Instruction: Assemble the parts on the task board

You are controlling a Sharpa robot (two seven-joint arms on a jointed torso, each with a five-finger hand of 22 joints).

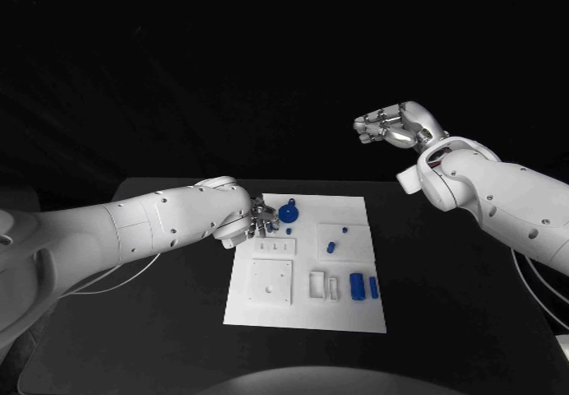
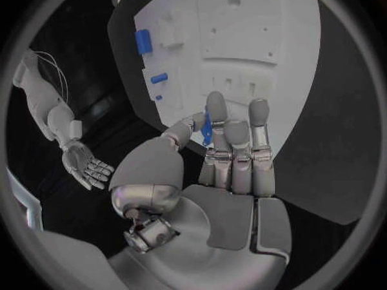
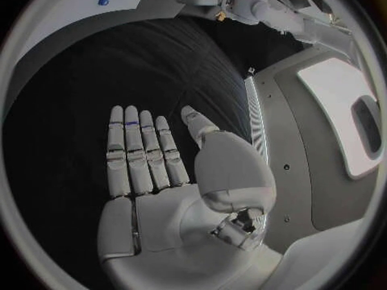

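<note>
**Left hand at the round blue part**

Task board (image 1: 275, 306): white plate, long axis running away from the robot. Round blue part (image 1: 289, 215) at its far-left corner, beside left hand (image 1: 252, 224). Right hand (image 1: 392, 127) raised beyond the table, fingers spread, holding nothing.

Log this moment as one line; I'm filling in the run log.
left hand: at task board far-left edge beside round blue part, grip unclear | right hand: open, raised off board
</note>
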